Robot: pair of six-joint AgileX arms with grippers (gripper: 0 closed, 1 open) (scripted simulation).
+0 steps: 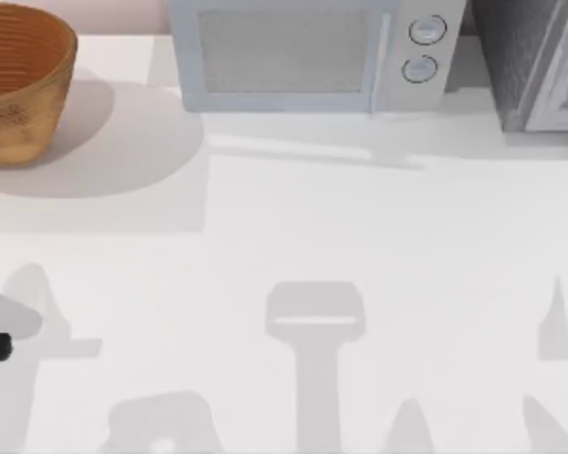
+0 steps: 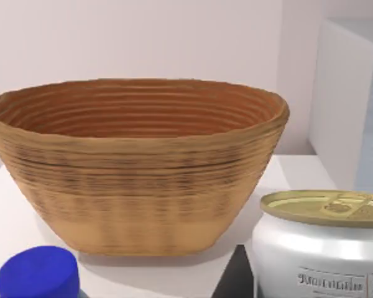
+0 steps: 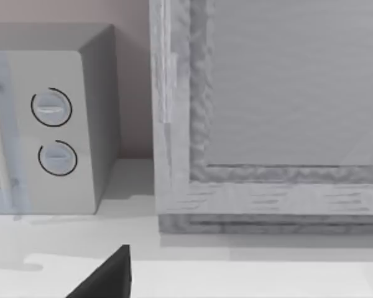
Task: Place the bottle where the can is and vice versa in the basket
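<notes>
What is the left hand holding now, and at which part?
It cannot be told. The can and the bottle stand outside the basket, with no hold visible.

Count of items on the table: one woven basket (image 1: 19,85), at the far left. One microwave (image 1: 308,57) with two round dials, at the back centre. One grey framed cabinet (image 1: 535,66), at the back right. In the left wrist view: one can (image 2: 320,248), one blue-capped bottle (image 2: 40,273), both before the basket.
</notes>
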